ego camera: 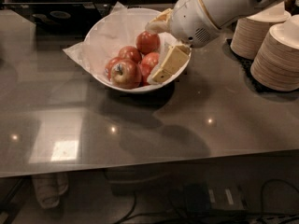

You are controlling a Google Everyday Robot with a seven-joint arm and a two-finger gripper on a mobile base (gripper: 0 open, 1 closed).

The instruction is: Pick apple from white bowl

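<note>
The white bowl, lined with crinkled white paper, sits on the grey table at the back centre. It holds several red apples. The largest apple, red with a yellow-green patch around its stem, lies at the bowl's front left. My gripper hangs over the right side of the bowl, open, its two cream fingers apart. One finger reaches down beside the smaller red apples; the other is near the far rim. The gripper holds nothing and is to the right of the largest apple.
Two stacks of beige disposable dishes stand at the right on a dark mat. A dark tray-like object lies at the back left. The table's front edge runs across the lower view, with a cloth and cables below.
</note>
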